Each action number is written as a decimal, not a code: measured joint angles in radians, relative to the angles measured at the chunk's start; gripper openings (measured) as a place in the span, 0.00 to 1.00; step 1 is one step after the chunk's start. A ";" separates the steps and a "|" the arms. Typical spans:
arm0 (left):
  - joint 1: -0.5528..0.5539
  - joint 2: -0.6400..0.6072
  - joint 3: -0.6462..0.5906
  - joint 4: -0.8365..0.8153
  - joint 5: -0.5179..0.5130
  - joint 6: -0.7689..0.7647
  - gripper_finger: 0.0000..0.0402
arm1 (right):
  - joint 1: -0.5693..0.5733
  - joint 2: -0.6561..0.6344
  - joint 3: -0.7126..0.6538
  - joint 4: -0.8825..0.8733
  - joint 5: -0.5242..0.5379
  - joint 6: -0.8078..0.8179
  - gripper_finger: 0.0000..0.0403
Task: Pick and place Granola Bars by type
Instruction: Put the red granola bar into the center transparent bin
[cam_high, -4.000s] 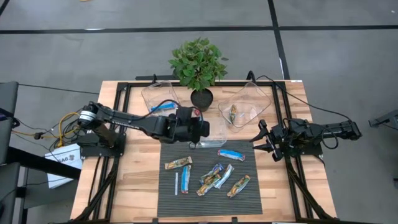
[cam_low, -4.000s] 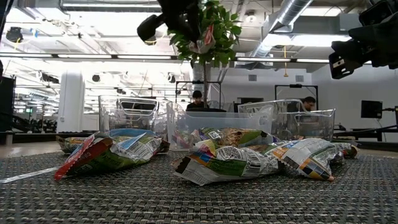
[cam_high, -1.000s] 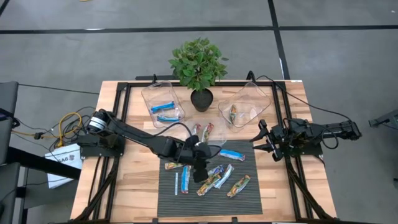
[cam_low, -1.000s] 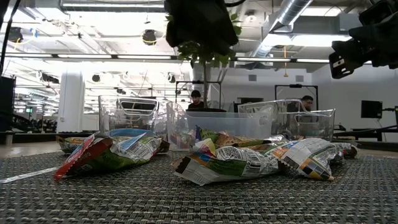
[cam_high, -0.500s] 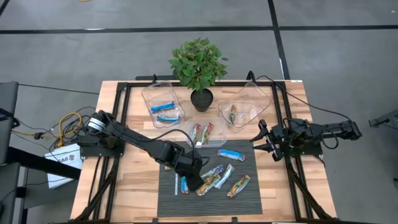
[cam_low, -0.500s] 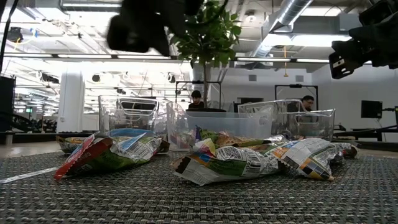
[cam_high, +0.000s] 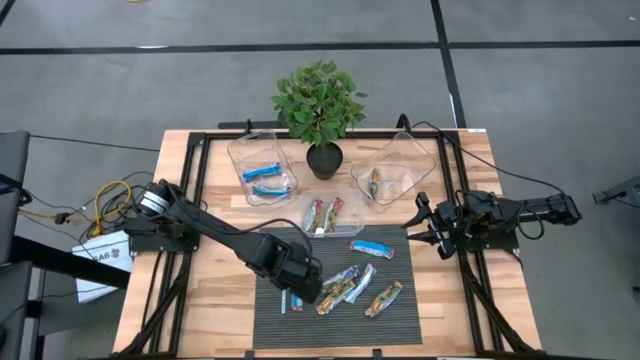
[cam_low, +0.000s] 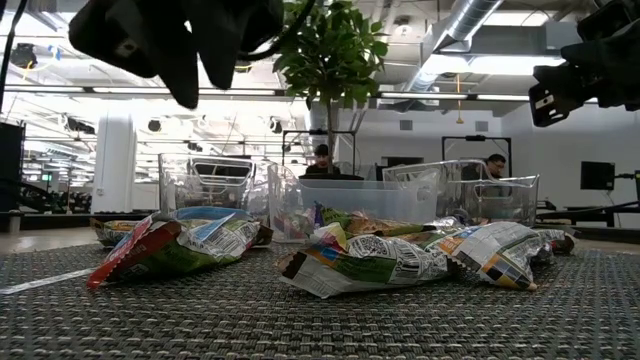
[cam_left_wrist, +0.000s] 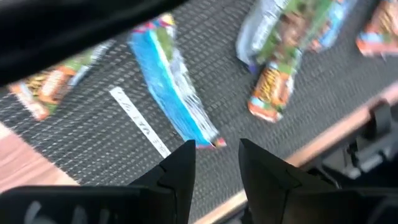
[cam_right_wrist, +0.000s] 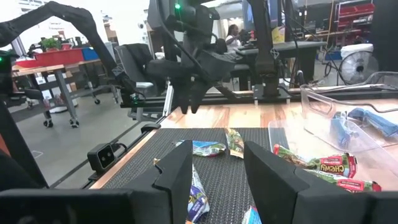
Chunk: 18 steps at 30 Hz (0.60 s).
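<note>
Dark mat (cam_high: 400, 320) at lower centre: left gripper (cam_high: 307, 291) hovers there, fingers (cam_left_wrist: 180, 171) narrowly apart, empty, above a blue granola bar (cam_left_wrist: 171, 87) beside a white stick (cam_left_wrist: 140, 122). Right gripper (cam_high: 422, 226), also parted and empty, waits centre-right. Other bars (cam_high: 362, 284) lie nearby.

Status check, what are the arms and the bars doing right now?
Left gripper open, empty, over blue bar on mat. Right gripper open, parked at the table's right. Nothing in the way.
</note>
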 joint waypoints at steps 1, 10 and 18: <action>0.000 0.003 0.000 -0.008 -0.009 -0.017 0.28 | 0.000 0.000 0.000 0.000 0.000 0.000 0.34; -0.002 0.056 0.000 -0.050 -0.073 -0.015 0.30 | 0.000 -0.001 0.000 0.000 0.000 0.000 0.34; 0.003 0.083 0.000 -0.048 -0.080 0.010 0.47 | 0.000 0.000 0.000 0.001 0.001 0.000 0.34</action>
